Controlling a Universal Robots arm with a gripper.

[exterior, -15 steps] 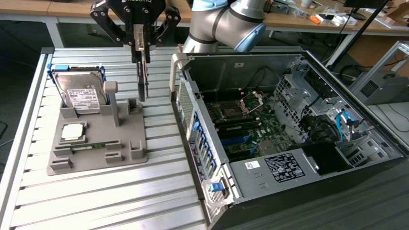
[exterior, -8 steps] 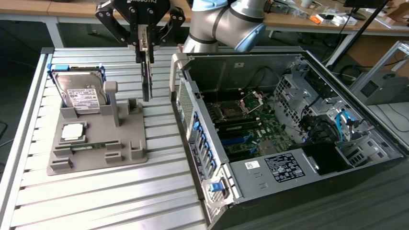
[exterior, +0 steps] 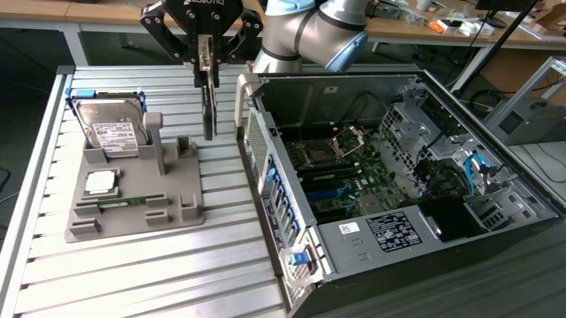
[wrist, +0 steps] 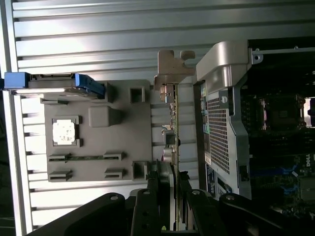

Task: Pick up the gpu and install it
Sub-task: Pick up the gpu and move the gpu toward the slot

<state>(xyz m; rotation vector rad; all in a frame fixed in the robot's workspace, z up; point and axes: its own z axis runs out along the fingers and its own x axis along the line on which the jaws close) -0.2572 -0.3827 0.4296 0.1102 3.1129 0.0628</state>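
Note:
My gripper (exterior: 206, 58) is shut on the gpu (exterior: 209, 106), a thin dark card that hangs edge-on and upright from the fingers. It is lifted above the slatted table, between the grey holder (exterior: 181, 211) and the open computer case (exterior: 265, 126). In the wrist view the gpu (wrist: 173, 128) appears as a narrow strip with its silver bracket (wrist: 172, 66) at the far end. My gripper (wrist: 173, 189) clamps it from both sides. The card hangs apart from the case wall and clear of the holder.
The grey holder carries a silver hard drive (exterior: 113, 129) standing at its back, a square processor (exterior: 101, 182) and a narrow green memory stick (exterior: 132, 201). Inside the case the motherboard (exterior: 340, 179) lies exposed. A desk with clutter runs behind the table.

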